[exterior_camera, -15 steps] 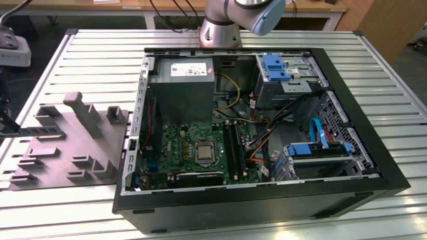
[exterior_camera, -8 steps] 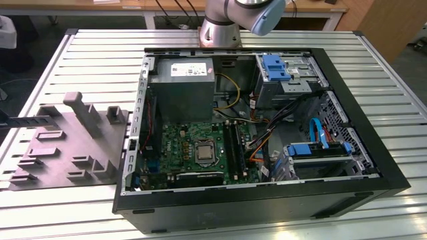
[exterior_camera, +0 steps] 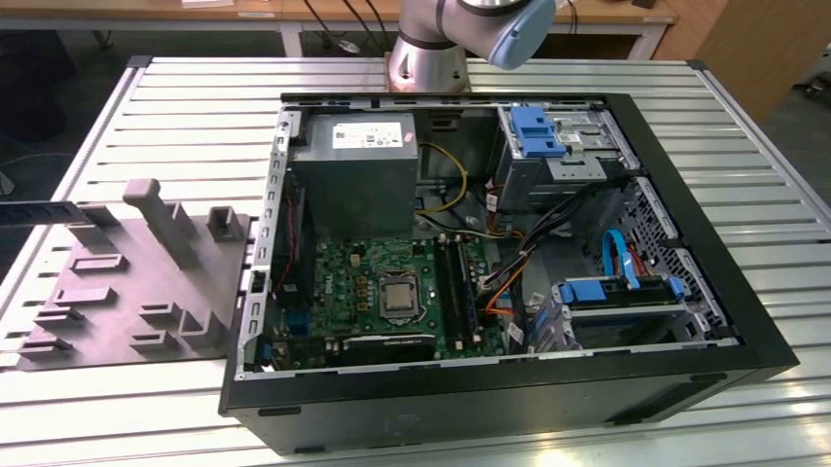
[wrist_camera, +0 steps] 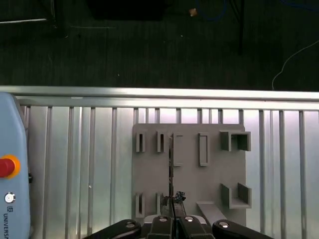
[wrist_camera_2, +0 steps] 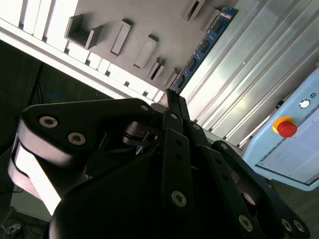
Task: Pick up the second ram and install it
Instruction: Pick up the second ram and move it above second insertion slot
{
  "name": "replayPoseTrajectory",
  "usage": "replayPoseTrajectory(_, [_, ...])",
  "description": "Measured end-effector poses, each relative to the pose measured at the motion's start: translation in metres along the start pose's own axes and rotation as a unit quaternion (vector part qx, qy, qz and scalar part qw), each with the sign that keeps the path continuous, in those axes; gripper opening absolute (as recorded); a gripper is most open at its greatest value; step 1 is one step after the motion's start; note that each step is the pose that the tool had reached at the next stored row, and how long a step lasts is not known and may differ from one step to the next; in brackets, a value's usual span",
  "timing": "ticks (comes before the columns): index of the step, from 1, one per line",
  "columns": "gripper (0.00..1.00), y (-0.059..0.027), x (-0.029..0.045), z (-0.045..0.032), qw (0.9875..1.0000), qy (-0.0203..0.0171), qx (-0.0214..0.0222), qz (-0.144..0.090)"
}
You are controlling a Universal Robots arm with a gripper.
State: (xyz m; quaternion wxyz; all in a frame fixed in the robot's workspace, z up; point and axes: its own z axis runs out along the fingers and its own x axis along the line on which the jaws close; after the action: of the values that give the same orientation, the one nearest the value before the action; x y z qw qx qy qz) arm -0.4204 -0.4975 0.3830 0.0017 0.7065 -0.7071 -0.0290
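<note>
The second ram [wrist_camera_2: 204, 45] is a dark blue stick with black chips. It runs outward from my fingertips and hangs well above the grey fixture plate [wrist_camera: 192, 181]. In the first wrist view the ram [wrist_camera: 171, 164] shows edge-on as a thin dark line over the plate's middle. My gripper [wrist_camera_2: 173, 95] is shut on its near part, and the gripper [wrist_camera: 174, 200] sits at the line's near end. In the exterior view one end of the ram [exterior_camera: 33, 212] juts in at the left edge, over the plate [exterior_camera: 130, 292].
The open computer case [exterior_camera: 766, 331] lies on the slatted aluminium table [exterior_camera: 195, 117], on the exterior view's right of the plate. Inside it are the green motherboard [exterior_camera: 377, 282] and black slot rails [exterior_camera: 452, 282]. A pendant with a red button [wrist_camera_2: 286, 127] lies on the table.
</note>
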Motion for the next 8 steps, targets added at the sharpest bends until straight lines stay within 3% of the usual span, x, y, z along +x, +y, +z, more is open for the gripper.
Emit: replayPoseTrajectory(8, [0.11,0.0014,-0.0012,-0.0317,1.0000,0.0001,-0.0001,0.000])
